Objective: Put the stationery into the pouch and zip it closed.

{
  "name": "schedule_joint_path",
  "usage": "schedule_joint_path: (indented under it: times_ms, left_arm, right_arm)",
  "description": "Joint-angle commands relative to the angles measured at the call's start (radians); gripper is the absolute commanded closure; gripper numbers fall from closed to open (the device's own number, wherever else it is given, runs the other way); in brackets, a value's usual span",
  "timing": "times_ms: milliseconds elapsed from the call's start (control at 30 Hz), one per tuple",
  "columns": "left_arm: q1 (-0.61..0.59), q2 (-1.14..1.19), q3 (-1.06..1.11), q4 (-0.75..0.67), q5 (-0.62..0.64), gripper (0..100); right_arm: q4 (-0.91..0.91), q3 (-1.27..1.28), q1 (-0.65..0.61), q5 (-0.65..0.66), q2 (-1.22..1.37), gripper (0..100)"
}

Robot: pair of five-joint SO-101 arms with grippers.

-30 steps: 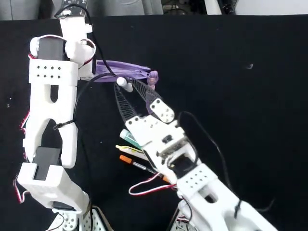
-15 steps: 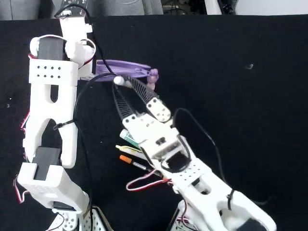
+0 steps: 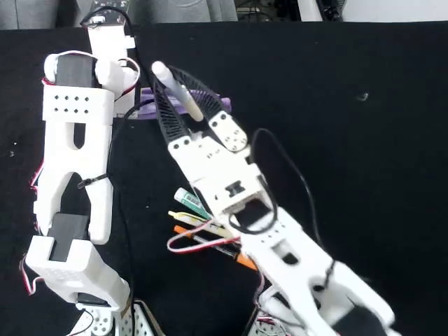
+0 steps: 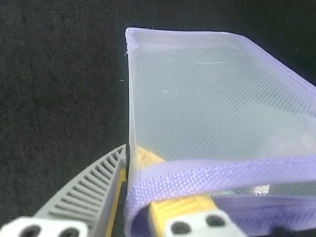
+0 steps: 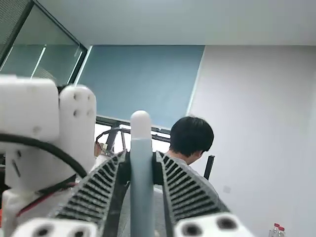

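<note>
High view, pen [image 3: 178, 91]: pale, smooth, round-ended stick. Its long axis runs in line with the gripper fingers, and its rounded end points away from the wrist, over the pouch's long edge.
Right gripper [image 3: 170, 82]: black ribbed fingers pinching the pen on both sides. In the right wrist view the pen [image 5: 141, 168] stands out past the fingertips.
Pouch [image 4: 197, 108]: flat rectangle of translucent ribbed mesh with woven purple binding, held up off the worktop by the left gripper. Its long axis runs crosswise under the pen.
Left gripper [image 4: 129, 153]: grey ribbed finger and yellow pad pressed on the pouch's purple rim at one corner.
Loose stationery [image 3: 192, 210]: slim pens, one orange, well apart from the pouch, beside the right arm.
Worktop [image 3: 364, 175]: black cloth.
</note>
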Motion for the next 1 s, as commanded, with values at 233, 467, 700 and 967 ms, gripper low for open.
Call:
schedule_joint_path:
  times_ms: [233,467,700,967]
  left_arm:
    - [0.013,0.002,0.002,0.002,0.005,97]
    - [0.005,-0.005,-0.025,0.012,0.006,97]
    - [0.005,-0.003,-0.035,0.031,0.006,97]
    - [0.005,0.005,-0.035,0.031,0.006,97]
  right_arm:
    - [-0.44,0.036,0.046,0.135,0.371,98.8]
    - [-0.319,0.056,0.043,0.124,0.38,98.8]
    - [-0.273,0.067,0.06,0.051,0.369,98.8]
    - [-0.414,0.211,0.132,0.049,0.193,98.8]
